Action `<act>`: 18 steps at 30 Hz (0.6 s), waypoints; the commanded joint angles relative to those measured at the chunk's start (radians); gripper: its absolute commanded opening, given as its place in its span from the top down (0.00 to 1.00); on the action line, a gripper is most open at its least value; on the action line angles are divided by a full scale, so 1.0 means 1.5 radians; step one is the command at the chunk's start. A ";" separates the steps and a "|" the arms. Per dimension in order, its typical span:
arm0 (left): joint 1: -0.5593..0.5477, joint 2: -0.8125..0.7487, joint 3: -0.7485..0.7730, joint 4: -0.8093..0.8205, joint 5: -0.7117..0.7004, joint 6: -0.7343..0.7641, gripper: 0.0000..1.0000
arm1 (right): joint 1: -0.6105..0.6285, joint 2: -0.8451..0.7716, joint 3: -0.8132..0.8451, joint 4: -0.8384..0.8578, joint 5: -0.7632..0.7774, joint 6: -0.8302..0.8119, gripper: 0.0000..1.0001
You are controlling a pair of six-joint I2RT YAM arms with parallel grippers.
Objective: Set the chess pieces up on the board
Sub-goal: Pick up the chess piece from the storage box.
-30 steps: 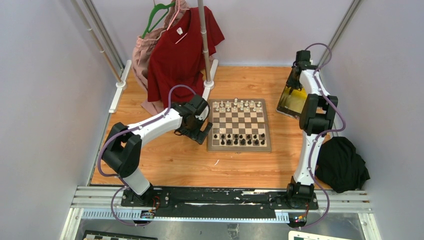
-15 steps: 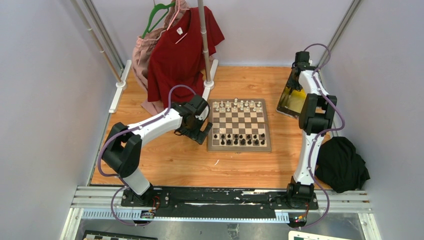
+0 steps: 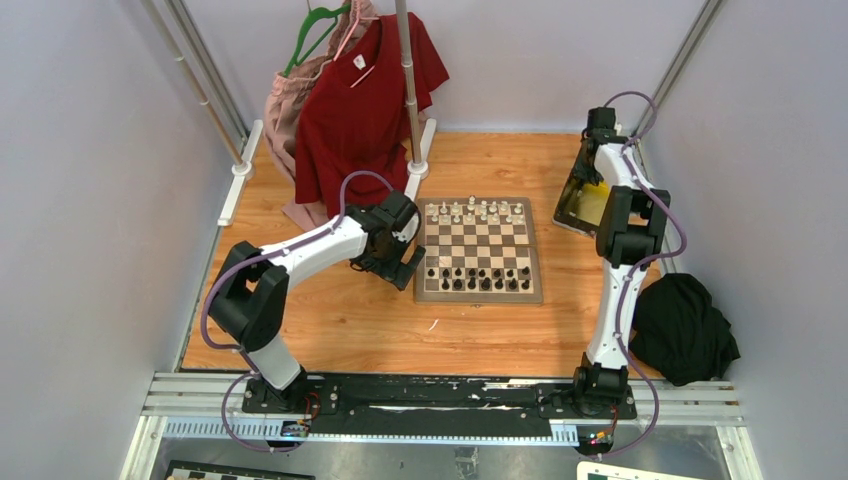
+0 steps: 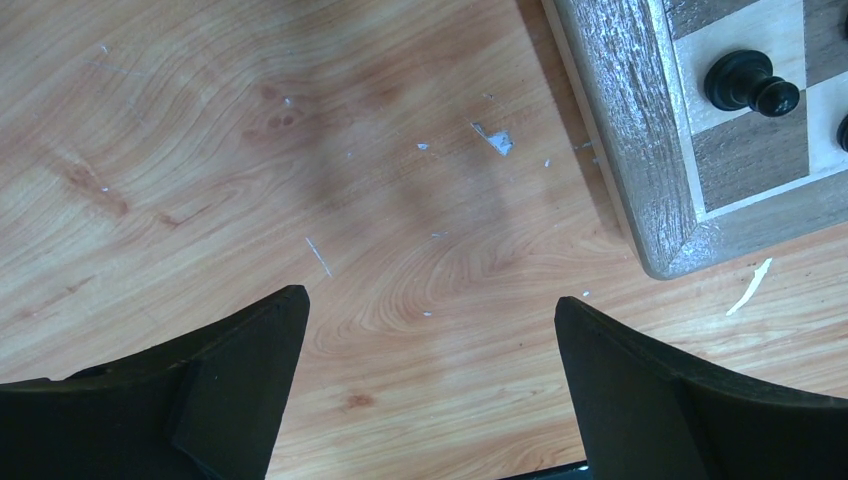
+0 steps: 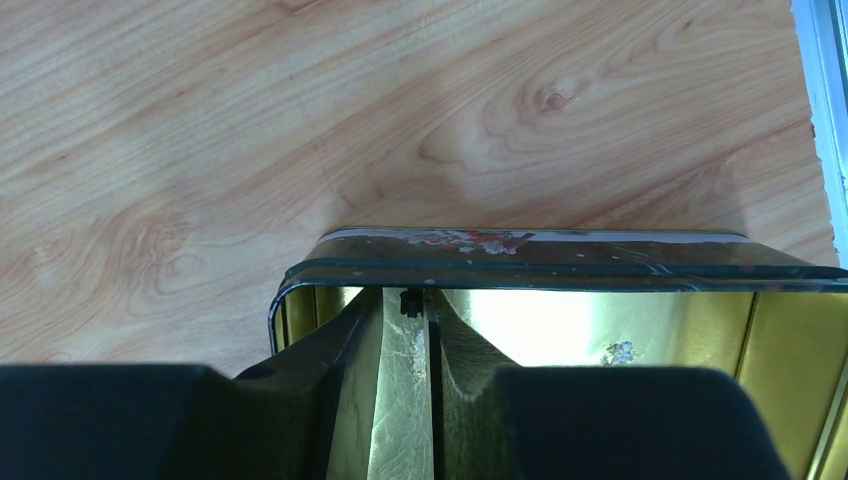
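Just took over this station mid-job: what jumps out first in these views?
The board at mid-table, white chess pieces along its far edge and black ones near. The left gripper hangs beside its left edge, jaws wide open and empty; the right gripper is inside the gold tin far right, jaws nearly closed.

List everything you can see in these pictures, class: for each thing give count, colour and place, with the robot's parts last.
Board: one, brown and cream, table centre.
White pieces: many, cream, board's far rows.
Black pieces: many, black, board's near rows.
Tin: one, gold, right of the board.
Small dark piece: one, inside the tin.
Shirt: one, red, hanging at the back.
Garment: one, pink, behind the shirt.
Hanger: one, green, above the garment.
Cloth: one, black, table's near right.
Table: one, light wood.
Left gripper: one, black, open, beside the board's near left corner.
Right gripper: one, black, slightly open, at the small dark piece.
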 commanded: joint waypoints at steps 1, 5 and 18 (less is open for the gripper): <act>0.002 0.011 0.021 -0.010 -0.006 0.005 0.00 | 0.008 0.019 0.000 0.009 0.025 -0.017 0.73; 0.003 0.015 0.025 -0.012 -0.006 0.005 0.00 | 0.007 0.023 0.003 0.009 0.032 -0.024 0.74; 0.003 0.017 0.026 -0.017 -0.002 -0.003 0.00 | -0.002 0.017 -0.012 0.014 0.016 -0.026 0.96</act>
